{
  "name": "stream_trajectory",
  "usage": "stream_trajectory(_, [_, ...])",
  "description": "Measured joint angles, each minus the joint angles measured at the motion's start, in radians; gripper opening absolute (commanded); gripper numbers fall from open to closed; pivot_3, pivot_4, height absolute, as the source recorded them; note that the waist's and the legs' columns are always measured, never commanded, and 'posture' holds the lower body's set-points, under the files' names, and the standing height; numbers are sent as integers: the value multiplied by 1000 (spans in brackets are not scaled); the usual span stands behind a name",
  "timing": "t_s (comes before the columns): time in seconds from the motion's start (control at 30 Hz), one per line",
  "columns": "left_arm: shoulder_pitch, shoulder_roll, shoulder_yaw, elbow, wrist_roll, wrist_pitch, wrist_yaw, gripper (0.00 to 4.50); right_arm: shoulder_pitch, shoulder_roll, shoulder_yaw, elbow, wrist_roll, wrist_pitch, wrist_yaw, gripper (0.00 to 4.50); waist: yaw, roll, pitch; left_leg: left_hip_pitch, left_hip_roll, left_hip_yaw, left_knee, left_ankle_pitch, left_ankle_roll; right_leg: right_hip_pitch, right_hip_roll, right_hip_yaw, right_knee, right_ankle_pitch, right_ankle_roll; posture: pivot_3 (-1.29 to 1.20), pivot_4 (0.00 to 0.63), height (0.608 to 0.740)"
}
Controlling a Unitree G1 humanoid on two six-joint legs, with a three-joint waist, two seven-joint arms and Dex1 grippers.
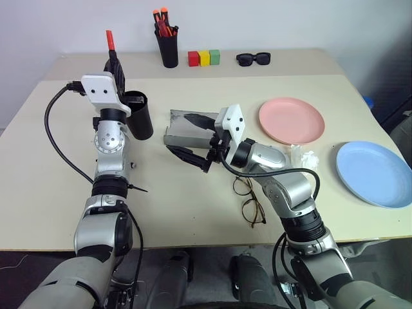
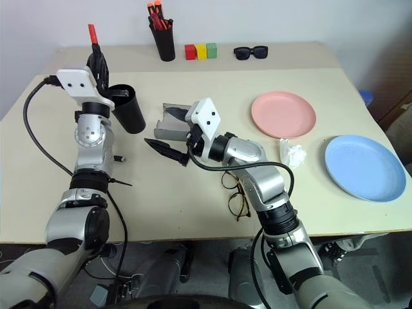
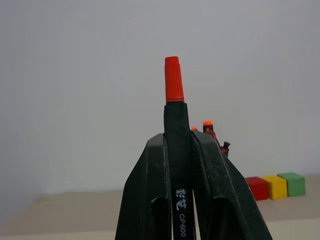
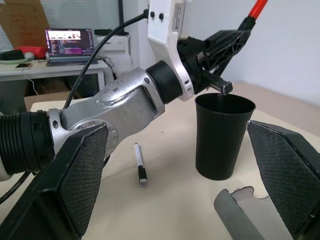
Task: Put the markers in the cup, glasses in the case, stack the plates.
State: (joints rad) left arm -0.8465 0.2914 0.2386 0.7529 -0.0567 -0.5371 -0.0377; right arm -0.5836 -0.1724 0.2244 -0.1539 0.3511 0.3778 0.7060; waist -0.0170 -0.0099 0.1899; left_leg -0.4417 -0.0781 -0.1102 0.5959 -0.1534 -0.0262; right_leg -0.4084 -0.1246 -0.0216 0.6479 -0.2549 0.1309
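My left gripper [image 1: 114,62] is shut on the black marker with the red cap [image 1: 109,38], which it holds upright, tip up, just above and behind the rim of the black cup [image 1: 139,114]. The white marker [image 4: 140,170] lies flat on the table beside the left arm. My right gripper [image 1: 192,138] stands open over the near end of the open grey case [image 1: 179,128], holding nothing. The wire-frame glasses [image 1: 248,200] lie on the table beside the right forearm. On the right sit the pink plate [image 1: 291,120] and the blue plate [image 1: 374,173], apart from each other.
At the back stand a black pen holder [image 1: 169,46] with orange-tipped markers, three coloured blocks [image 1: 203,58] and black sunglasses [image 1: 253,59]. A crumpled white tissue [image 1: 303,156] lies between the plates. The blue plate reaches close to the table's right edge.
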Motion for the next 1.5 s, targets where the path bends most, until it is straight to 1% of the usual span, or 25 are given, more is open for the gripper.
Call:
stream_trajectory(0.3, [0, -9, 0, 0, 0, 0, 2, 30, 0, 1, 0, 0, 0, 0, -5, 4500, 0, 0, 0, 0, 0, 0, 0, 0, 0, 0, 0, 0, 0, 0, 0, 0, 150, 740])
stream_trajectory(0.37, [0, -13, 0, 1, -4, 0, -1, 1038, 0, 1, 0, 0, 0, 0, -5, 4500, 0, 0, 0, 0, 0, 0, 0, 0, 0, 0, 0, 0, 0, 0, 0, 0, 150, 740])
stream_trajectory(0.4, [0, -15, 0, 2, -5, 0, -1, 1409, 0, 1, 0, 0, 0, 0, -5, 4500, 0, 0, 0, 0, 0, 0, 0, 0, 0, 0, 0, 0, 0, 0, 0, 0, 150, 740])
stream_trajectory(0.5, [0, -17, 0, 13, -4, 0, 5, 2917, 0, 2, 0, 0, 0, 0, -6, 4500, 0, 0, 0, 0, 0, 0, 0, 0, 0, 0, 0, 0, 0, 0, 0, 0, 150, 740])
stream_trajectory(0.6, [0, -17, -1, 17, -4, 1, 13, 4334, 0, 2, 0, 0, 0, 0, -6, 4500, 0, 0, 0, 0, 0, 0, 0, 0, 0, 0, 0, 0, 0, 0, 0, 0, 150, 740])
stream_trajectory(0.87, [1, -19, 2, 3, -15, 23, 28, 4334, 0, 2, 0, 0, -1, 0, -7, 4500, 0, 0, 0, 0, 0, 0, 0, 0, 0, 0, 0, 0, 0, 0, 0, 0, 150, 740])
stream_trajectory(1.0, [25, -17, 48, -149, -47, 152, 113, 4334, 0, -7, -1, 0, -4, -1, -7, 4500, -4, 0, 0, 0, 1, -2, 0, 0, 0, 0, 0, 0, 0, 0, 0, 0, 150, 740])
stream_trajectory(1.1, [83, -5, 123, -388, -71, 387, 244, 4334, -1, -32, -9, 3, -5, -5, 2, 4500, -7, 0, 0, 0, 1, -3, 0, 0, 0, 0, 1, 1, 0, 0, 0, 0, 150, 740])
stream_trajectory(1.17, [139, -8, 179, -565, -89, 594, 343, 4334, -2, -65, -30, 15, -5, -12, 16, 4500, -6, 0, 0, 0, 2, -3, 0, 0, 0, 0, 1, 1, 0, 0, 0, 0, 150, 740])
stream_trajectory(1.27, [210, -42, 236, -810, -110, 910, 459, 4334, -5, -107, -65, 48, -5, -21, 40, 4500, 3, -1, 0, 0, 2, -3, 1, 0, 0, 1, 1, 0, 1, 0, 0, 0, 150, 740])
stream_trajectory(1.33, [225, -110, 264, -978, -134, 1174, 539, 4334, -14, -132, -68, 71, -3, -22, 83, 4500, 9, -1, 0, 0, 1, -3, 2, 0, 0, 2, 2, 0, 0, 0, 0, 0, 150, 740])
stream_trajectory(1.4, [226, -193, 270, -1104, -148, 1406, 603, 4334, -27, -166, -64, 81, 3, -22, 145, 4500, 10, -2, 0, 0, 1, -4, 4, 0, 0, 4, 2, 0, -1, 0, 0, 0, 150, 740])
stream_trajectory(1.5, [215, -297, 267, -1216, -145, 1697, 658, 4334, -49, -206, -66, 101, 9, -22, 214, 4500, 4, -2, 0, 0, 1, -4, 3, 0, 0, 4, 4, 0, 0, 0, 0, 0, 150, 740])
